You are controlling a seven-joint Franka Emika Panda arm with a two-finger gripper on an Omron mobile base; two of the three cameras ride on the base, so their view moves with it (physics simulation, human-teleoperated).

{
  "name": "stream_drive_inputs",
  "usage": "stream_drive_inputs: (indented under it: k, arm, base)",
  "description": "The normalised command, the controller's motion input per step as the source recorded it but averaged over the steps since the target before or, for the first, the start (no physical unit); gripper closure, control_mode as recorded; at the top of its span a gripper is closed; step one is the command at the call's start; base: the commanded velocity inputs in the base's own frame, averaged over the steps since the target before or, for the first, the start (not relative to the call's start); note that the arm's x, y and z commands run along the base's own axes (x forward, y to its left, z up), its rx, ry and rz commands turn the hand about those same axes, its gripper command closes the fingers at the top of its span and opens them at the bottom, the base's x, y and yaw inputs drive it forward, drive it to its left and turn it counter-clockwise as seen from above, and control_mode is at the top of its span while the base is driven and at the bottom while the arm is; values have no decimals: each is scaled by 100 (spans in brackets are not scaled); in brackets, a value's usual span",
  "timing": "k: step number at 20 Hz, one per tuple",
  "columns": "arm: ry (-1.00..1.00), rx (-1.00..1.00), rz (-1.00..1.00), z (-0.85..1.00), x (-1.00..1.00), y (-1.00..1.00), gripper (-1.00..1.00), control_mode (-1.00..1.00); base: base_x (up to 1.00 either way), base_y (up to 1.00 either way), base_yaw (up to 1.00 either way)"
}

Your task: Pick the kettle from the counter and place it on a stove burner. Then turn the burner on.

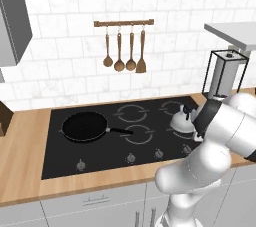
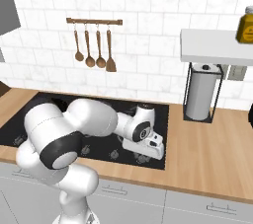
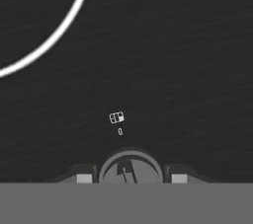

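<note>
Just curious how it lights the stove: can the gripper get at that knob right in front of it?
Likely yes: the gripper has its tips on either side of the knob on the black cooktop, with nothing in between.

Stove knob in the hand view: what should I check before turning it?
1. Kettle on the cooktop, off the counter: ok.
2. Kettle upright: ok.
3. Kettle centred on its burner ring: cannot tell, arm hides the base.
4. Knob sits between the gripper fingertips: ok.
5. Fingertips clamped on the knob: cannot tell.
6. Burner lit: not ok, no red glow around the kettle.
</note>
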Motion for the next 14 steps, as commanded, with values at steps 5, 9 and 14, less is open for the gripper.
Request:
stream_drive_inputs:
  k: [5, 9, 14]
  arm:
    - [-11, -2, 40, 0, -29, 0, 100, -100]
    - [-14, -8, 60, 0, -36, 0, 100, -100]
    - [-18, -7, 67, 0, -40, 0, 100, -100]
  base:
    - [0, 0, 0]
    - [0, 0, 0]
    - [0, 0, 0]
